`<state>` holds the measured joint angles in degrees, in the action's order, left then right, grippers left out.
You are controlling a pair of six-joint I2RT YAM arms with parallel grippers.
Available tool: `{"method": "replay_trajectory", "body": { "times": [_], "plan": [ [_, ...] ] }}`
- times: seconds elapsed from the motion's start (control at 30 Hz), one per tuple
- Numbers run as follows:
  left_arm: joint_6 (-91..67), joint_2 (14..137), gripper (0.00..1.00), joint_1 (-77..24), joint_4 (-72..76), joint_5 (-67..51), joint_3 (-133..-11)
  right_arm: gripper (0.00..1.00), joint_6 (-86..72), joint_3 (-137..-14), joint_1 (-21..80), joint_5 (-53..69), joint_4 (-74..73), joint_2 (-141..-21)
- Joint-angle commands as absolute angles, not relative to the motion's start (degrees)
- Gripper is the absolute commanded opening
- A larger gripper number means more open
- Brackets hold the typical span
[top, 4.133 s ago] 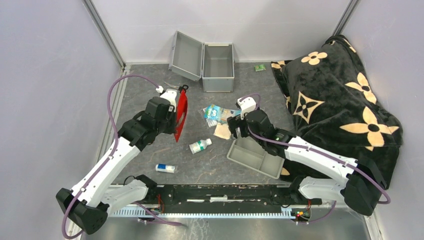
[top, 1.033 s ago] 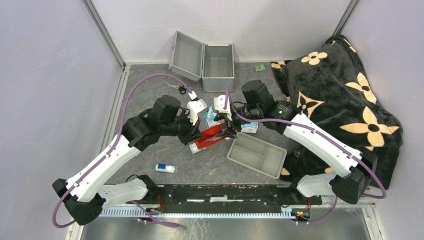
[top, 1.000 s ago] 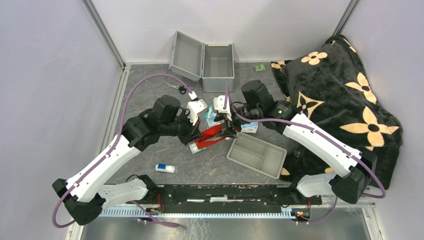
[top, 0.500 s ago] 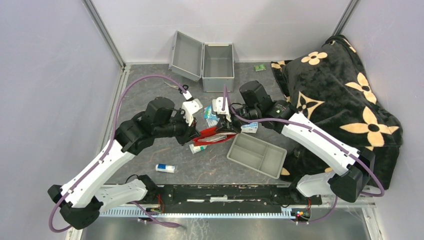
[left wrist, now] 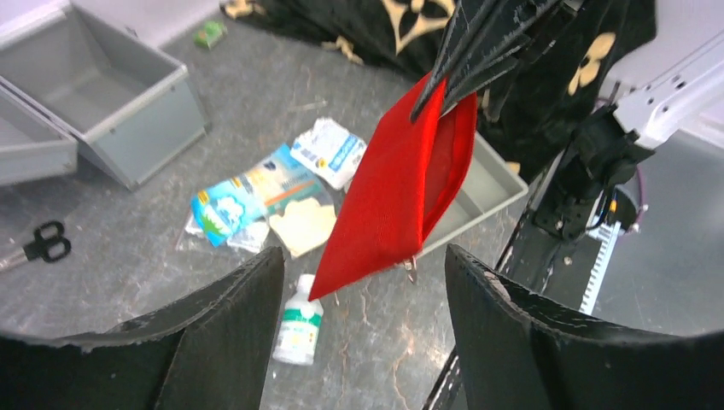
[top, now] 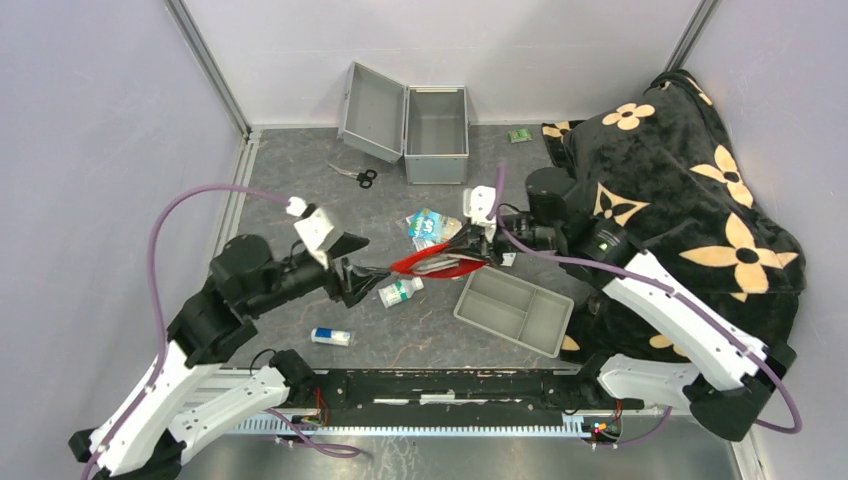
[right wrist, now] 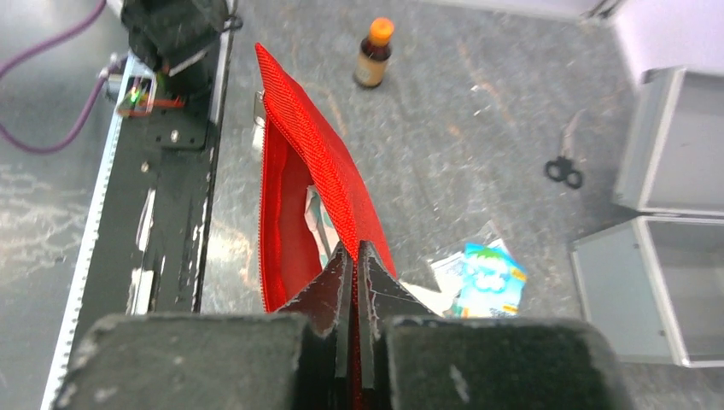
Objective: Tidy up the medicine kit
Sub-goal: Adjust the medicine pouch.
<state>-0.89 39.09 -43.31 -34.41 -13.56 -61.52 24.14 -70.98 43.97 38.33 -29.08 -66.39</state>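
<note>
Medicine kit [top: 437,125] stands open, well apart from both jaws; right gripper [right wrist: 353,248] clenches the red pouch [left wrist: 388,188], left gripper [top: 358,268] gapes empty; pouch contents indistinct.

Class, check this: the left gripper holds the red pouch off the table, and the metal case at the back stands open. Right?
One error: the right gripper holds the red pouch, shut on its edge, as the right wrist view shows. The left gripper is open, not touching it. The rest stands: the metal case is open.
</note>
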Motion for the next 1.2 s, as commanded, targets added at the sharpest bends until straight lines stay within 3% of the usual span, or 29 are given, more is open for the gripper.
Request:
{"method": "replay_trajectory", "body": {
  "times": [0.0, 0.3, 0.53, 1.17],
  "plan": [
    [-1.16, 32.98, 0.76, -43.63, -26.03, -13.84, -58.16, 0.00, 14.94, -70.12, 42.72, 36.81, -18.88, -61.23],
    [6.33, 26.15, 0.76, -43.55, -21.35, -15.21, -52.83, 0.00, 7.57, -71.30, 41.51, 47.37, -12.95, -59.60],
    [11.52, 29.00, 0.68, -43.59, -21.29, -16.91, -54.12, 0.00, 5.35, -72.89, 41.50, 54.22, -11.63, -61.96],
    [12.04, 31.25, 0.60, -43.59, -20.18, -23.53, -54.93, 0.00, 2.14, -70.95, 41.46, 55.02, -9.22, -63.18]
  ]
}}
